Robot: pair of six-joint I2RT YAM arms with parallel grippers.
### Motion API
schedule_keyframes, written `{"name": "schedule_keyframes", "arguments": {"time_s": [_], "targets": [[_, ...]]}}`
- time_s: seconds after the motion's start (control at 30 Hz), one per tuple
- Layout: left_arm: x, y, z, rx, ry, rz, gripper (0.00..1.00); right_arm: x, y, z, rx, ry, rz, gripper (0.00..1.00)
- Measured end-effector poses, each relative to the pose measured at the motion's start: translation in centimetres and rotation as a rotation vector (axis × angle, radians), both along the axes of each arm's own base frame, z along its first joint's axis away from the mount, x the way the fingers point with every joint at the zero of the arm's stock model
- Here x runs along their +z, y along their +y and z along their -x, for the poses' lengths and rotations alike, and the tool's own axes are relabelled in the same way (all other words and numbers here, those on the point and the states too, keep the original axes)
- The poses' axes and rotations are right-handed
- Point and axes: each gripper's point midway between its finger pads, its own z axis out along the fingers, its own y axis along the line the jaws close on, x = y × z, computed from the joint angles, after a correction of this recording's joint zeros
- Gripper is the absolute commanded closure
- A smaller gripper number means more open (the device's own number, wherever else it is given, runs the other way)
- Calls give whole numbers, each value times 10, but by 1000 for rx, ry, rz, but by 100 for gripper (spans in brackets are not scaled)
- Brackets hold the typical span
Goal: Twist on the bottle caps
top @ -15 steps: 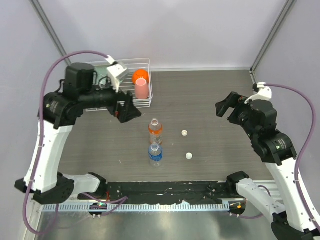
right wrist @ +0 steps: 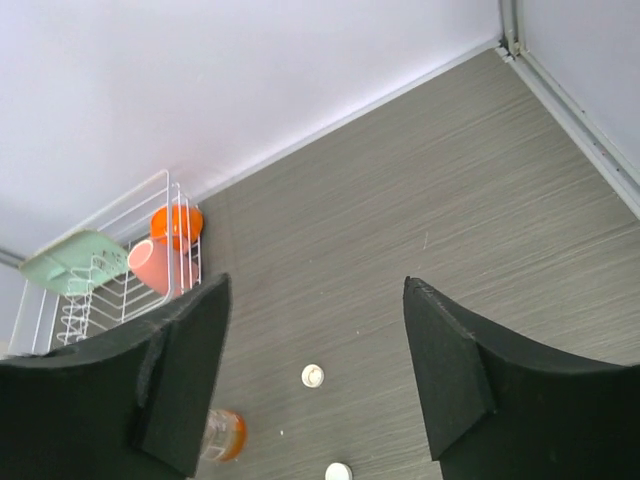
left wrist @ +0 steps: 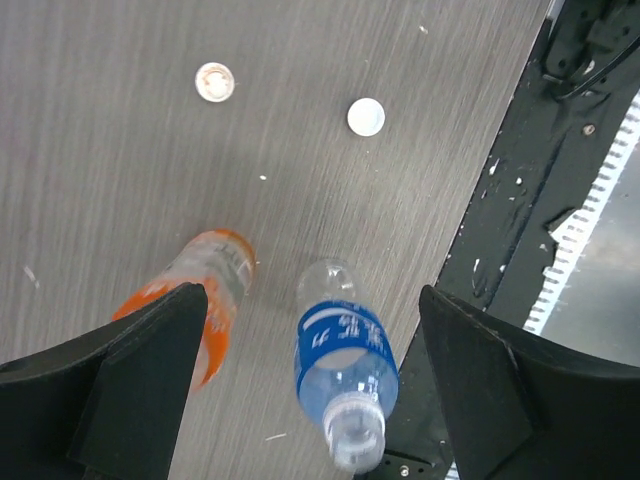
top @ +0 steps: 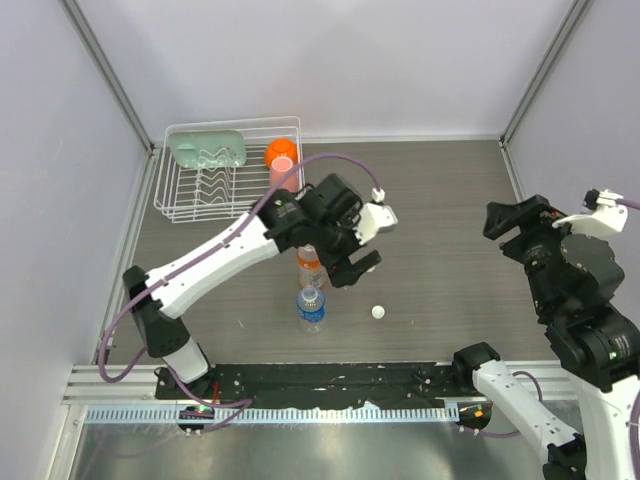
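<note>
Two uncapped bottles stand upright mid-table: the orange-drink bottle (top: 310,262) (left wrist: 205,285) (right wrist: 222,435) and, nearer the arms, the blue-label bottle (top: 311,308) (left wrist: 340,365). My left gripper (top: 352,258) (left wrist: 312,292) hovers open above them, touching neither. In the left wrist view both bottles sit between its fingers (left wrist: 130,385). One white cap (left wrist: 214,81) (right wrist: 313,375) lies hollow side up, hidden under the left gripper in the top view. The other cap (top: 378,312) (left wrist: 366,117) (right wrist: 338,470) lies to the right of the blue-label bottle. My right gripper (top: 505,228) (right wrist: 315,283) is open and empty, high at the right.
A white wire rack (top: 190,205) (right wrist: 110,285) at the back left holds a green dish (top: 207,150), an orange cup (top: 281,152) and a pink cup (right wrist: 153,265). The black base rail (top: 330,378) (left wrist: 520,200) runs along the near edge, close to the blue-label bottle.
The left arm has swung from beside the rack out over the bottles, covering one cap in the top view. The right arm has drawn back to the right.
</note>
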Motion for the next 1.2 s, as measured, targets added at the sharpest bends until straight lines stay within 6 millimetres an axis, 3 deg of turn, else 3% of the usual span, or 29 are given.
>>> {"name": "schedule_keyframes", "arguments": {"time_s": [0.1, 0.17, 0.43, 0.53, 0.67, 0.9, 1.2], "targets": [[-32, -16, 5, -30, 11, -45, 31, 5, -8, 9, -31, -20, -6, 36], [-55, -27, 7, -45, 20, -73, 32, 7, -11, 12, -44, -22, -7, 37], [-154, -59, 11, -71, 88, -196, 51, -5, -13, 16, -51, 22, -2, 37], [-176, -68, 13, -78, 102, -215, 60, -10, -13, 16, -51, 37, 2, 37], [-189, -75, 15, -83, 106, -220, 64, -17, -13, 15, -50, 57, 9, 38], [-190, -86, 12, -67, 101, -184, 70, -21, -13, 15, -50, 72, 14, 39], [-201, -98, 16, -66, 100, -164, 70, -26, -11, 14, -46, 85, 17, 40]]}}
